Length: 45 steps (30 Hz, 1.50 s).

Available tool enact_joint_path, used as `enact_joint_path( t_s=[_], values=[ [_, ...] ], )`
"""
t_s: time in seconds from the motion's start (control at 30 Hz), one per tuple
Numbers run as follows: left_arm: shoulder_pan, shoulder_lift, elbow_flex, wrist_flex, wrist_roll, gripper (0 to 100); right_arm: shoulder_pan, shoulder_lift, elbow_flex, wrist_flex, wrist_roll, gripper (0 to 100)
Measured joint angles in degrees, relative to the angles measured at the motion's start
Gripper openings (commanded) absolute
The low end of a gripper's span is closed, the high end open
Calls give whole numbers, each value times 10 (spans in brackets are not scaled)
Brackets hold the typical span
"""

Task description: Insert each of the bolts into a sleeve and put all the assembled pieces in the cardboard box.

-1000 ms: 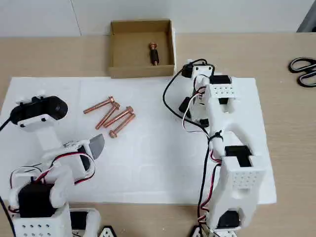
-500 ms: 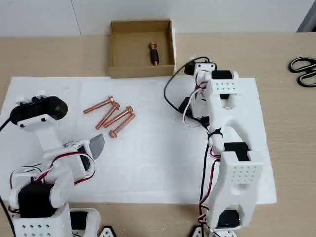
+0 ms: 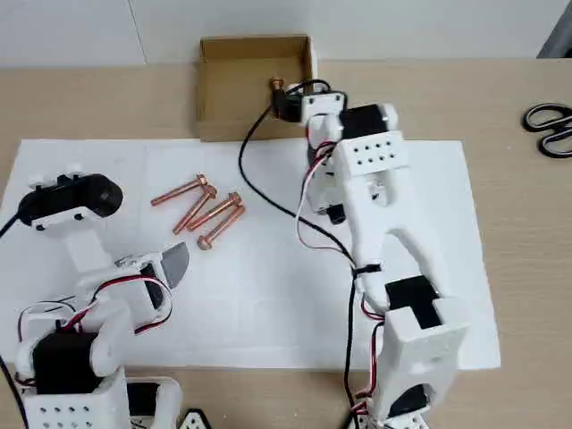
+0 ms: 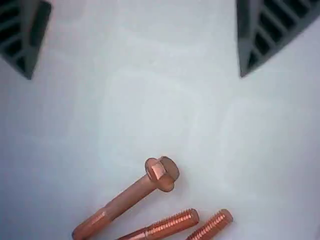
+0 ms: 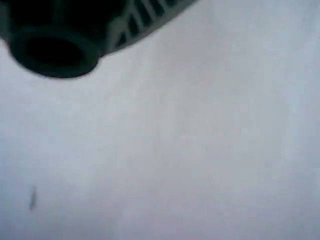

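no readable text, labels, numbers or signs anywhere

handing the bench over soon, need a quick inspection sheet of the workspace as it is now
surface: wooden table with a white sheet under both arms
job's things: four loose bolts on the sheet; cardboard box behind the sheet, one assembled piece inside, partly hidden by the right arm
clutter: scissors at the table's right edge
grippers: left gripper open over the sheet, close to the bolts; right arm stretched out, its wrist at the box's near right corner
cables: black cable lies across the sheet; red and white wires run along both arms
surroundings: pale wall behind the table
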Motion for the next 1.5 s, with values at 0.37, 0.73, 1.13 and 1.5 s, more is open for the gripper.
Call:
enact_joint_path(
  t_s=[0.37, 0.73, 1.13, 1.5],
  values=[
    [0, 0, 0, 0, 0, 250, -6, 155, -3, -9, -2, 80],
    [0, 0, 0, 0, 0, 250, -7, 200, -18, -7, -2, 91],
    [0, 0, 0, 0, 0, 250, -16, 200, -18, -4, -3, 146],
    [0, 0, 0, 0, 0, 250, -8, 201, -19, -5, -3, 6]
  ],
)
